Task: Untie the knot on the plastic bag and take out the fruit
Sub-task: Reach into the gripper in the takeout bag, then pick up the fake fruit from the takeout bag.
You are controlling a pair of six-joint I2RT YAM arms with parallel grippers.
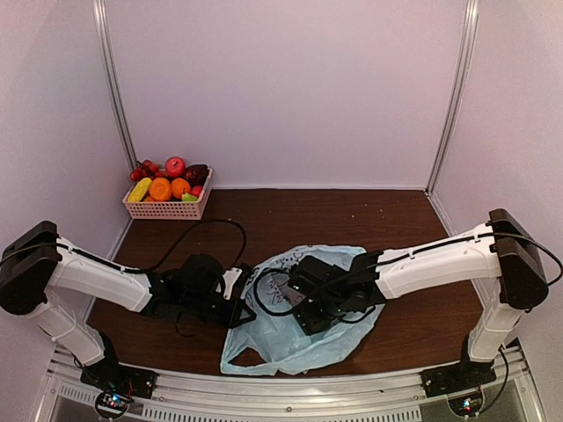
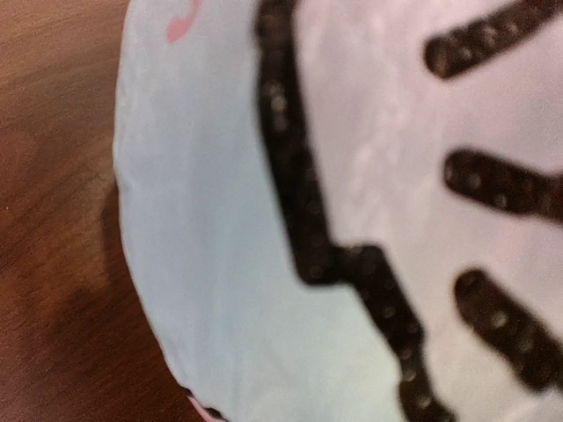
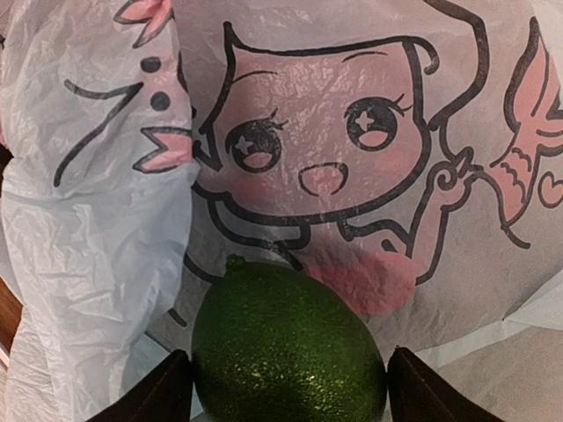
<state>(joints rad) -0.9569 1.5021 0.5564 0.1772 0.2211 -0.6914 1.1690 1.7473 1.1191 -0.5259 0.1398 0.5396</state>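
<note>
Now the right gripper (image 3: 283, 369) is open around a round green fruit (image 3: 288, 338) over the thin light blue plastic bag (image 1: 281, 347) near the worktop's (image 1: 396, 220) front edge. The left gripper (image 1: 236, 304) is closed beside the bag.

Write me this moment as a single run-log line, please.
left gripper: shut, at edge of plastic bag | right gripper: open around green fruit, over the bag's cartoon print
</note>
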